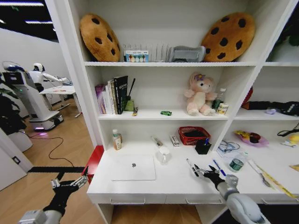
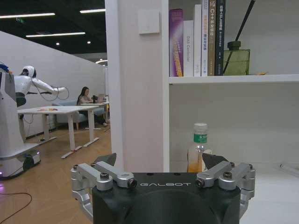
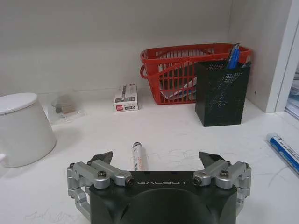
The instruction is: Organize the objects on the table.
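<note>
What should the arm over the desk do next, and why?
Probably lower the open right gripper onto the pen lying between its fingertips, then close. The pen cup stands just beyond. The left gripper waits off the desk's end.

Head view high over desk [image 1: 173, 179]; 2 wrist views low, shelfward.

Wood floor [image 1: 42, 186], white wall [image 2: 51, 70], ceiling strip lights [image 2: 56, 34], far table [image 2: 56, 111].

free: bare table [image 1: 175, 179] ahead | blocked: pen cup [image 3: 221, 93], basket [image 3: 180, 70] behind
</note>
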